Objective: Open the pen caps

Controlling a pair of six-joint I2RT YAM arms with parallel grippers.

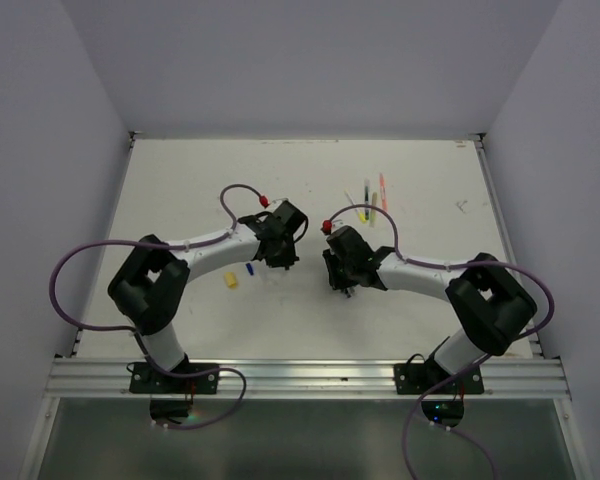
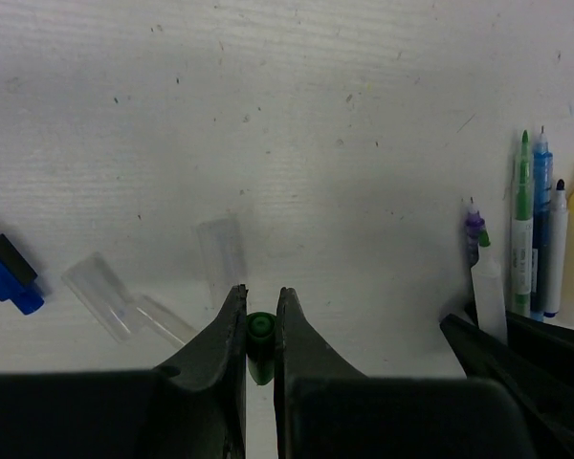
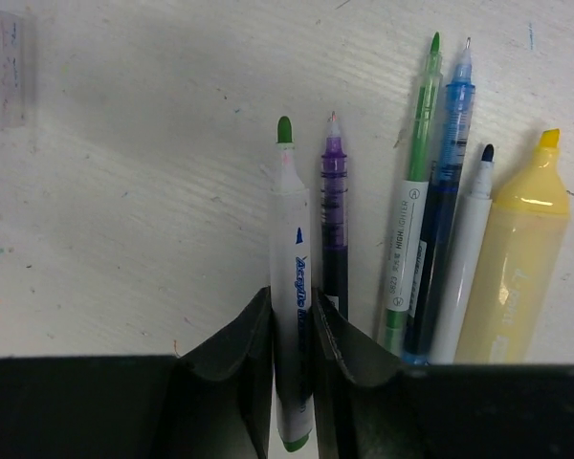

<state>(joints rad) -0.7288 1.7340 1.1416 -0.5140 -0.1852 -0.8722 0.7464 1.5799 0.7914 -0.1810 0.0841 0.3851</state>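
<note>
I see left gripper (image 2: pixel 260 304) pinching a round green cap (image 2: pixel 260 337); right gripper (image 3: pixel 290 304) clamps a smooth white marker (image 3: pixel 289 229)

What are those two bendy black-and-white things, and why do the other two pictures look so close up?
They are robot arms, a left arm and a right arm, bolted to a white table. The wide picture looks down from above. The other two come from little cameras on the wrists, so each shows its own claw close up. The left claw pinches a small green cap. The right claw pinches a white pen with a green tip. Beside it lie a purple pen, a yellow highlighter and others, all uncapped. A blue cap and clear caps lie loose on the table.
</note>
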